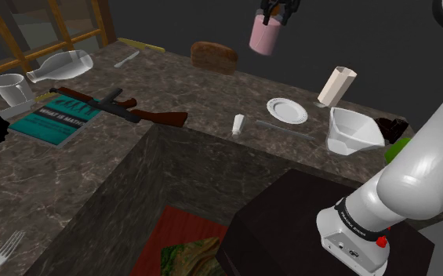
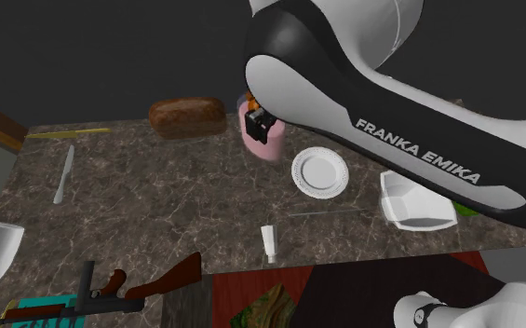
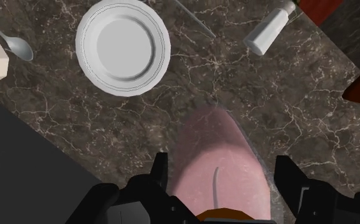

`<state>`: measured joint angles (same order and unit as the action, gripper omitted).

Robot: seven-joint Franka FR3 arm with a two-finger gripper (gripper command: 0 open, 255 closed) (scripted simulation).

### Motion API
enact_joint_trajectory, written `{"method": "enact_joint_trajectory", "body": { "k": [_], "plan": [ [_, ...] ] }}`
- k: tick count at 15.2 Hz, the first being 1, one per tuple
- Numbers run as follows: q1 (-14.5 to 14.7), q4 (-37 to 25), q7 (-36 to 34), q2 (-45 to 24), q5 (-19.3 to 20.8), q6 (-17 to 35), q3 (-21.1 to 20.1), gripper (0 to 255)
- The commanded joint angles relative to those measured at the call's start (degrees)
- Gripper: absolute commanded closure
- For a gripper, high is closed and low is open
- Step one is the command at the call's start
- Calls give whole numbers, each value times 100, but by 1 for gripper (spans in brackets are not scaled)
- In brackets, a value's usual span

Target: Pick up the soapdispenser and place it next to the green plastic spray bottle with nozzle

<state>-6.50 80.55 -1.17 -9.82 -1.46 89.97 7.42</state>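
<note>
place: probably a home kitchen | evidence: dark marble worktop (image 1: 212, 94), white plate (image 1: 287, 110), bread loaf (image 1: 214, 56), fork (image 1: 4, 251), wooden-framed window (image 1: 55, 35)

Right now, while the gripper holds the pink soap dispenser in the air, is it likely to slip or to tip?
The pink soap dispenser looks smooth and rounded, so it may slip in the gripper. It is gripped near its top, so it could swing. Taller than wide, it might tip when set on the countertop.
</note>
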Motion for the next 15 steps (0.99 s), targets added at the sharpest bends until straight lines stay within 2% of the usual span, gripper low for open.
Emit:
{"method": "enact_joint_trajectory", "body": {
  "k": [1, 9, 15],
  "plan": [
    [-8, -218, 6, -49, -8, -169, 4, 255],
    [-47, -1257, 21, -346, -50, -913, 14, 255],
    [-285, 297, 521, 831, 103, -529, 231, 255]
  ]
}}
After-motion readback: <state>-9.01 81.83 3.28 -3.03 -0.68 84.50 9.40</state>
